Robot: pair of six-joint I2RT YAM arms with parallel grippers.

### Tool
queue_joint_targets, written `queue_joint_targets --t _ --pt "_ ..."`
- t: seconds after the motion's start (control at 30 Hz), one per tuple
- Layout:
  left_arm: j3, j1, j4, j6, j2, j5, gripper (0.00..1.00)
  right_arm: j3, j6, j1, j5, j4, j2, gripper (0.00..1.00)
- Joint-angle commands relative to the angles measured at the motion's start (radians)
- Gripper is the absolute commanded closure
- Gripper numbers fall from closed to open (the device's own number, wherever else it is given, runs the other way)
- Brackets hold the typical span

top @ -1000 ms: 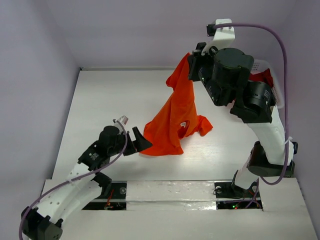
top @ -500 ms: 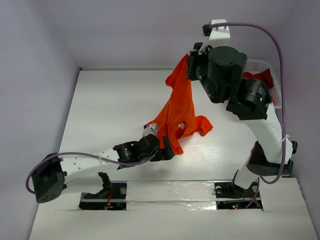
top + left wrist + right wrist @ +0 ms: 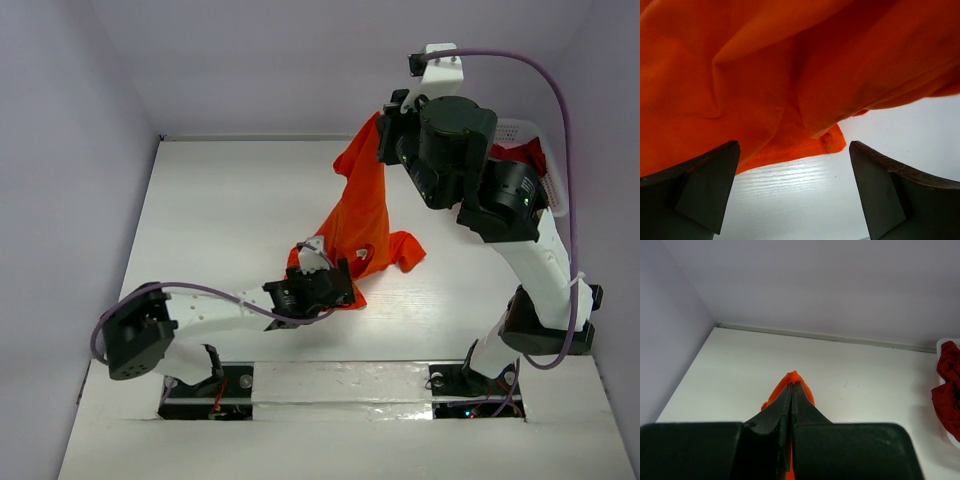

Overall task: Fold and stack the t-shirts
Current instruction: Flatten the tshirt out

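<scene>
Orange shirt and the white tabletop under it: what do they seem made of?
The bright orange t-shirt looks like soft matte knit cloth, possibly cotton: it drapes in loose folds and shows a stitched hem. The white tabletop looks like painted or laminated wood, slightly glossy, with fine grain lines.

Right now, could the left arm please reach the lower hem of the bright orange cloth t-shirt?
Probably yes: the left arm has its jaws open right at the hem of the bright orange cloth t-shirt, which trails onto the white table, nothing between them.
</scene>
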Motion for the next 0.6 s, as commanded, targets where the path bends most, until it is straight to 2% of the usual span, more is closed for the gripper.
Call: queue_joint_targets --t 0.0,0.17,0.57 --pt "0.045 -0.023 0.024 -0.032 0.067 -0.079 0.11 0.026 0.001 -0.005 -0.001 0.039 -0.024 1.00" --pt "0.099 -0.032 0.029 -0.034 0.199 -0.082 0.12 0.006 0.004 -0.005 -0.001 0.043 -0.036 1.00" --pt "0.251 -0.086 -0.002 0.009 0.288 -0.033 0.14 -0.037 0.005 -0.015 -0.001 0.062 -0.053 1.00"
